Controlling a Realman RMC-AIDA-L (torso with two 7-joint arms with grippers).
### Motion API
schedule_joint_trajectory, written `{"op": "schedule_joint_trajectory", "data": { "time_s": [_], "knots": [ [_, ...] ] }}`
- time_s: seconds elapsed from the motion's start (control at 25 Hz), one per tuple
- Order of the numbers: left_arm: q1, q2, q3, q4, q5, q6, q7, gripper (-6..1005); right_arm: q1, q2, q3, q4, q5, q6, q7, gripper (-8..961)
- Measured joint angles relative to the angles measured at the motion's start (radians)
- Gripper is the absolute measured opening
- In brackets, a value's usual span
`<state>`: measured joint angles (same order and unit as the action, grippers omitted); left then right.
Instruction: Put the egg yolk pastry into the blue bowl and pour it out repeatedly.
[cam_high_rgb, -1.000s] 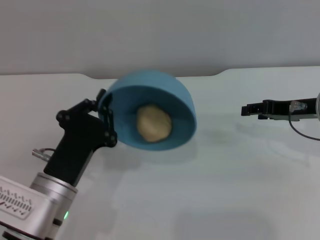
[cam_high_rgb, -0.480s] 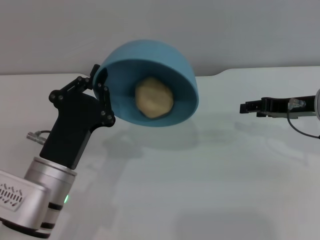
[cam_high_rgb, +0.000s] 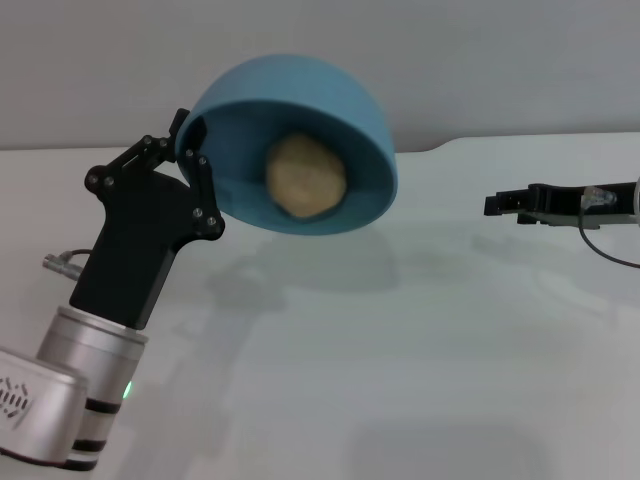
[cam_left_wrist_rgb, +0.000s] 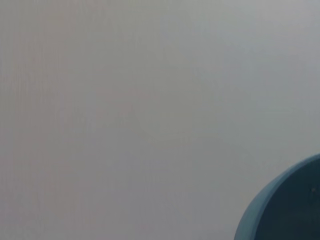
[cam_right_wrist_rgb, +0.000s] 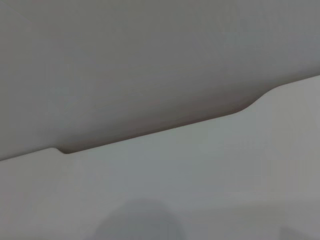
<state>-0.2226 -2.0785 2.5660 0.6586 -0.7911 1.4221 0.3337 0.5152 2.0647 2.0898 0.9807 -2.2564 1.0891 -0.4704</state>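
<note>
Two arms: both in the head view, one on each side of the white desk (cam_high_rgb: 400, 380).
Desk: pale and plain, with a notched far edge against a grey wall (cam_high_rgb: 450, 60); the right wrist view shows that same edge and wall.
Left arm: reaches up from the near left corner, silver wrist below, black claw body above.
Blue bowl (cam_high_rgb: 300, 130): lifted clear of the desk and tipped steeply on its side, mouth facing the near right; its shadow lies on the desk beneath. One curved piece of its rim (cam_left_wrist_rgb: 280, 210) shows in a corner of the left wrist view.
Left claw (cam_high_rgb: 193, 170): pinching the bowl's rim at the bowl's left side, fingers pressed onto the wall.
Egg yolk pastry (cam_high_rgb: 306, 177): tan ball resting inside the tilted bowl, against its inner wall.
Right claw (cam_high_rgb: 492, 204): held slanting down above the desk at the far right, well apart from the bowl; whether its fingers are spread, I cannot tell.
</note>
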Motion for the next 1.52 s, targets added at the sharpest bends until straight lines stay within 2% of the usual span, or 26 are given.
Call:
{"op": "schedule_joint_trajectory", "data": {
  "time_s": [0.04, 0.36, 0.52, 0.84, 1.08, 1.52],
  "knots": [
    [-0.02, 0.0, 0.025, -0.009, -0.035, 0.004, 0.0, -1, 0.0, 0.0, 0.0, 0.0, 0.002, 0.0, 0.0, 521],
    [-0.083, 0.0, 0.055, -0.011, -0.104, -0.038, 0.003, -1, 0.0, 0.0, -0.001, -0.001, 0.004, 0.0, 0.0, 523],
    [-0.123, 0.0, 0.08, -0.008, -0.181, -0.013, 0.007, -1, 0.0, 0.0, -0.001, -0.001, 0.005, 0.0, 0.0, 522],
    [-0.128, 0.0, 0.115, -0.006, -0.271, 0.008, 0.002, -1, 0.001, 0.0, -0.001, -0.001, 0.005, 0.0, 0.0, 522],
    [-0.093, 0.0, 0.115, -0.01, -0.291, 0.178, -0.032, -1, 0.008, -0.001, 0.003, -0.003, 0.008, 0.0, -0.001, 522],
    [-0.136, 0.0, 0.139, -0.033, -0.283, 0.104, -0.066, -1, 0.012, -0.002, 0.014, -0.004, 0.008, -0.001, -0.001, 523]
  ]
}}
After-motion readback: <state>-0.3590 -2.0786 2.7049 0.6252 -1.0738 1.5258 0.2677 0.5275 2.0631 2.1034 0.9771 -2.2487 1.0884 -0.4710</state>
